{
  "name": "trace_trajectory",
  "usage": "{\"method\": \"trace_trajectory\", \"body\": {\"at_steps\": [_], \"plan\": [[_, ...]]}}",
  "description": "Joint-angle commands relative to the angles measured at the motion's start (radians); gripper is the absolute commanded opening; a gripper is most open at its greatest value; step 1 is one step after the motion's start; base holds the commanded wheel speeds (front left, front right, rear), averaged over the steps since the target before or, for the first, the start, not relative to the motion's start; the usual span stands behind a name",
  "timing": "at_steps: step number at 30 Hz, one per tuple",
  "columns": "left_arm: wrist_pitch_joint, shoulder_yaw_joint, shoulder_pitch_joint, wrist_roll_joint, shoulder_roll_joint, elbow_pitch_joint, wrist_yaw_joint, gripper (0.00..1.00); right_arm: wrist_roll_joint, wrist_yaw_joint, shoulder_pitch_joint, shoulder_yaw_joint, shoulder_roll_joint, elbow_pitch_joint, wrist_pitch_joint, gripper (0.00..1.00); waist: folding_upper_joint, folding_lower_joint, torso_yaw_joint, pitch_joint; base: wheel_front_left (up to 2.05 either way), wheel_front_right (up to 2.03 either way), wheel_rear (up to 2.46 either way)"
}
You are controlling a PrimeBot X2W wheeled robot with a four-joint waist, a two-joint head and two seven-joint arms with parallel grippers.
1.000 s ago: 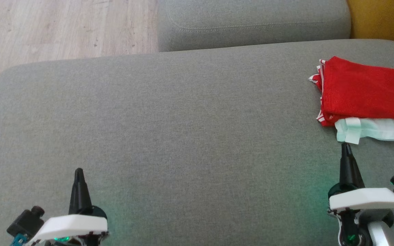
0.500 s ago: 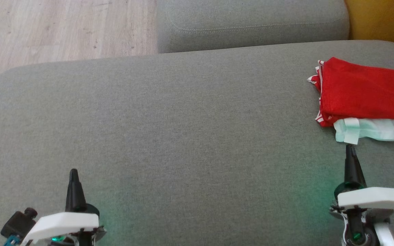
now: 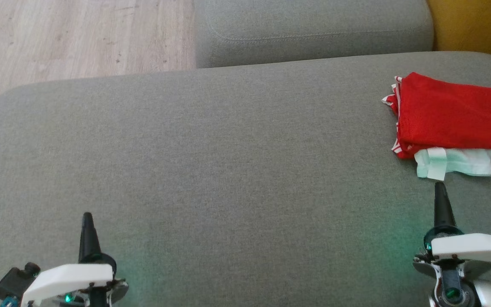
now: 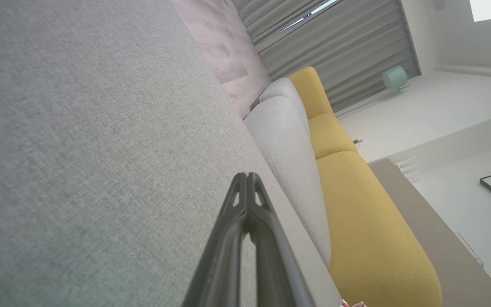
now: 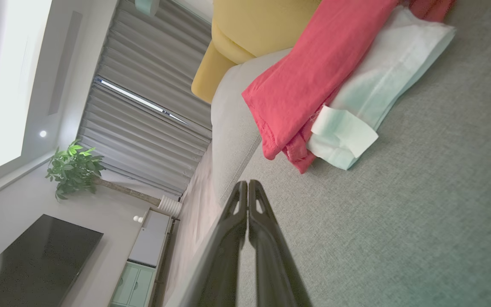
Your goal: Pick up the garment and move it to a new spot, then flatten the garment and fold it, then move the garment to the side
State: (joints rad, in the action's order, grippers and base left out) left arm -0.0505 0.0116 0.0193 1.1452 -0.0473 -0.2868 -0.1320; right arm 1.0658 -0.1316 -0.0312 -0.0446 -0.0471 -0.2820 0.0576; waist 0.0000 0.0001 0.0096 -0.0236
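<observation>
Red garment [image 3: 454,115] lies folded on the far right part of the grey cushion [image 3: 228,170], a flat, roughly rectangular stack. Long axis runs left to right along the cushion's far edge, dipping slightly toward the cushion's near side at its right end. That right end is cut off by the picture border, so its full length cannot be told. The left end points toward the cushion's centre and shows layered edges with red-and-white striped trim. In the right wrist view the garment [image 5: 313,72] sits on top of a pale mint cloth [image 5: 382,81]. That cloth [image 3: 458,162] sticks out from under the garment's near edge, with a small flap at its left corner. Right gripper [image 3: 440,187] hovers over the cushion's near right part, fingers pressed together, tip aimed at the mint cloth's flap and just short of it, not touching. The right wrist view confirms the two fingers of this gripper [image 5: 247,185] meet at the tips with nothing between them. Left gripper [image 3: 87,219] is over the cushion's near left part, well apart from the garment. Its fingers are likewise together and hold nothing [image 4: 247,179]. Bare grey fabric spans the cushion's centre and whole left half. The cushion's left corner is rounded, with wood floor [image 3: 58,38] beyond it. A second grey cushion [image 3: 313,30] abuts the far edge. Yellow upholstery [image 3: 475,25] rises past the far right corner.
</observation>
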Motion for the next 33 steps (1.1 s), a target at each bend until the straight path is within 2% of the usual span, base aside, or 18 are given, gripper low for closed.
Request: {"method": "trace_trajectory", "body": {"at_steps": [1, 33], "plan": [[0.007, -0.028, 0.055, 0.017, -0.011, 0.035, 0.001, 0.0, 0.023, 0.001, -0.056, 0.007, -0.017, 0.036, -0.01, 0.0, 0.0, 0.0, 0.0, 0.0, 0.0, 0.0, 0.0], [0.105, -0.085, 0.077, 0.322, -0.012, 0.04, 0.001, 0.0, 0.382, 0.001, -0.069, -0.03, -0.018, 0.038, -0.107, 0.0, 0.0, 0.0, -0.006, 0.014, 0.0, 0.0, 0.0]]}}
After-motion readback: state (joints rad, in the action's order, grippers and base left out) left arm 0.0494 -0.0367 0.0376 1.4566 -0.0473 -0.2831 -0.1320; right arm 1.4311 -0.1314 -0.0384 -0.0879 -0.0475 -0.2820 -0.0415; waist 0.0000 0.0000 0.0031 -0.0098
